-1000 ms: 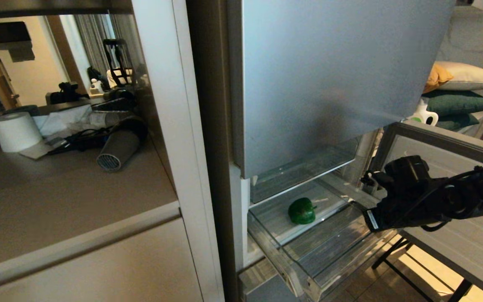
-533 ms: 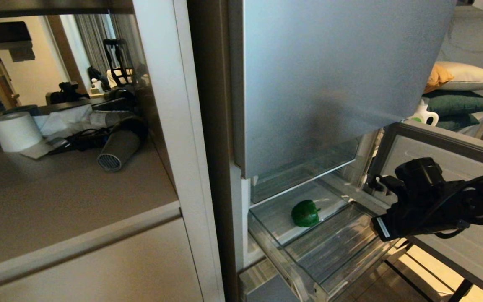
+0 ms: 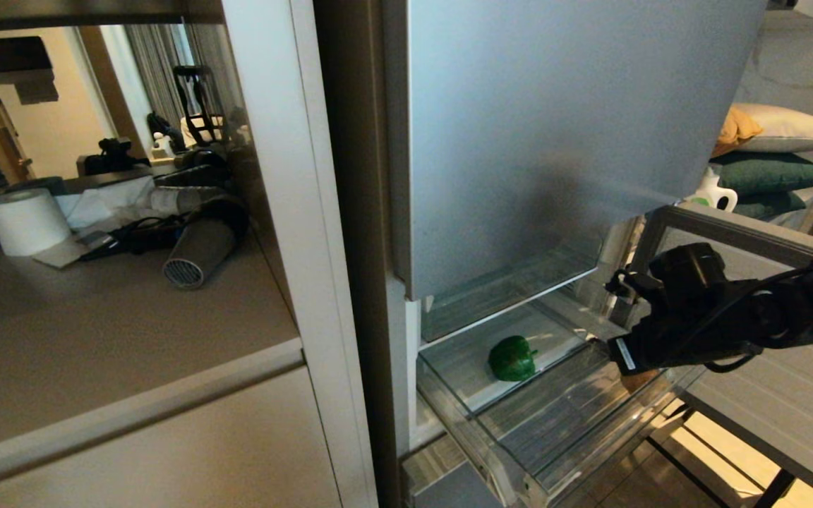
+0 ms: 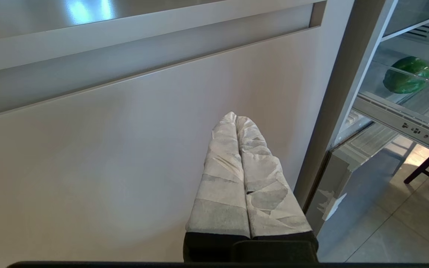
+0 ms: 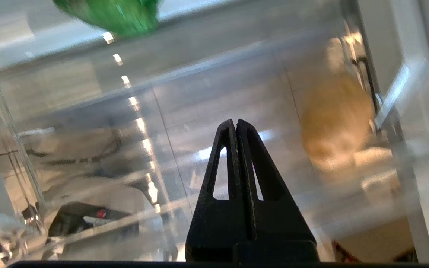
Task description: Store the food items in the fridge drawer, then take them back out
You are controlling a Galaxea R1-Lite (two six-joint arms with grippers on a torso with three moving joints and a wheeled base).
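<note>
The right gripper (image 5: 235, 124) has its black fingers pressed together on nothing and hangs over the right part of the pulled-out clear fridge drawer (image 3: 519, 451), with the tan potato-like lump (image 5: 335, 121) just beside its tips against the drawer's right wall. The green bell pepper (image 3: 512, 358) lies deeper in the drawer, toward its back left. The left gripper (image 4: 236, 123), its taped fingers likewise pressed together and empty, hangs before the beige cabinet door (image 4: 125, 149) left of the fridge.
</note>
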